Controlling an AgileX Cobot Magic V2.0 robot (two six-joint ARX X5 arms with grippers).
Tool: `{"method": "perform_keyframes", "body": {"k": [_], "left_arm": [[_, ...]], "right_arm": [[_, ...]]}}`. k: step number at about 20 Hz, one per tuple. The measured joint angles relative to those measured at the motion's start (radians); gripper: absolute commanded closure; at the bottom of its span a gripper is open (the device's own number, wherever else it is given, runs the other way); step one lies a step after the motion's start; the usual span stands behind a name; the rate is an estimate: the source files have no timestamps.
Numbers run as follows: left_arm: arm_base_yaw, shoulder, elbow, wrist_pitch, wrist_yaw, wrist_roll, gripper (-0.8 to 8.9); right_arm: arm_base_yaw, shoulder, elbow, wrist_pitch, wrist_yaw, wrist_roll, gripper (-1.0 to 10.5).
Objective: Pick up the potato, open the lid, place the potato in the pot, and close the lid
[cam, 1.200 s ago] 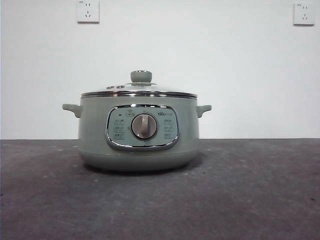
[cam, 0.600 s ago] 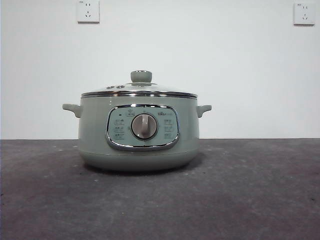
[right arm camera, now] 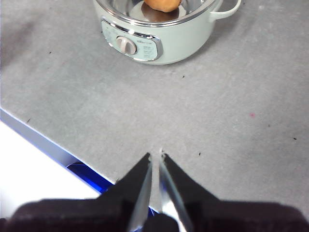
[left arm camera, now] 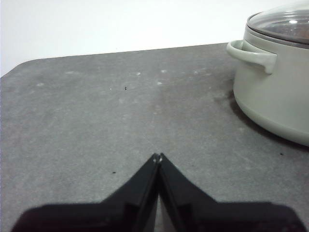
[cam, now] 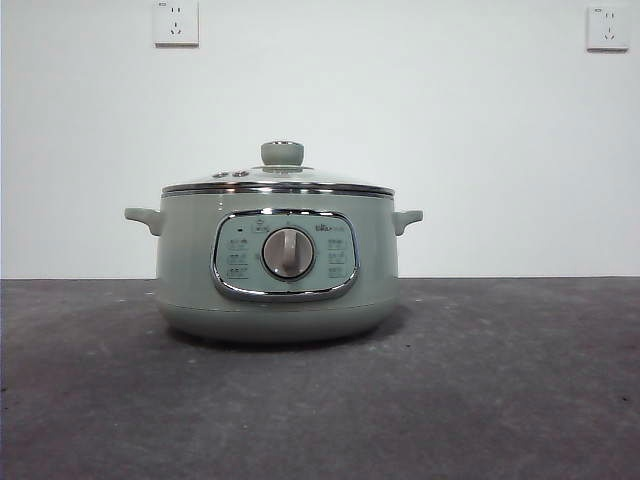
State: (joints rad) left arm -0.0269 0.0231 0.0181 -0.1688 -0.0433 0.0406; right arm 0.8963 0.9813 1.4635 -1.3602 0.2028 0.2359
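Front view shows bare dark table (cam: 520,400) nearest, then the pot (cam: 190,280) at centre with the lid (cam: 280,180) seated on its rim, and a white wall with two sockets (cam: 176,22) behind. Seen from the right wrist, the potato (right arm camera: 162,4) lies inside the pot. Left gripper (left arm camera: 157,156) hangs clenched and empty over the table beside the pot; right gripper (right arm camera: 155,155), likewise pinched together, holds nothing, well apart from it.

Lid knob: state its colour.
Pale sage green, like the pot; the lid knob shows best in the front view.
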Motion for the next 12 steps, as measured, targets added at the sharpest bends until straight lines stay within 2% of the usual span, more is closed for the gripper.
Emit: {"method": "perform_keyframes", "body": {"k": [3,5,8,12], "left_arm": [[0.000,0.000,0.000,0.000,0.000,0.000,8.17],[0.000,0.000,0.000,0.000,0.000,0.000,8.17],[0.000,0.001,0.000,0.000,0.000,0.000,8.17],[0.000,0.001,0.000,0.000,0.000,0.000,8.17]], "right_arm": [[-0.132,-0.040,-0.005,0.000,0.001,-0.022,9.2],[-0.282,-0.110,-0.057,0.035,0.003,-0.056,9.2],[-0.521,-0.278,-0.262,0.326,-0.068,-0.139,9.2],[-0.771,-0.554,-0.686,0.794,-0.173,-0.258,9.2]]}}
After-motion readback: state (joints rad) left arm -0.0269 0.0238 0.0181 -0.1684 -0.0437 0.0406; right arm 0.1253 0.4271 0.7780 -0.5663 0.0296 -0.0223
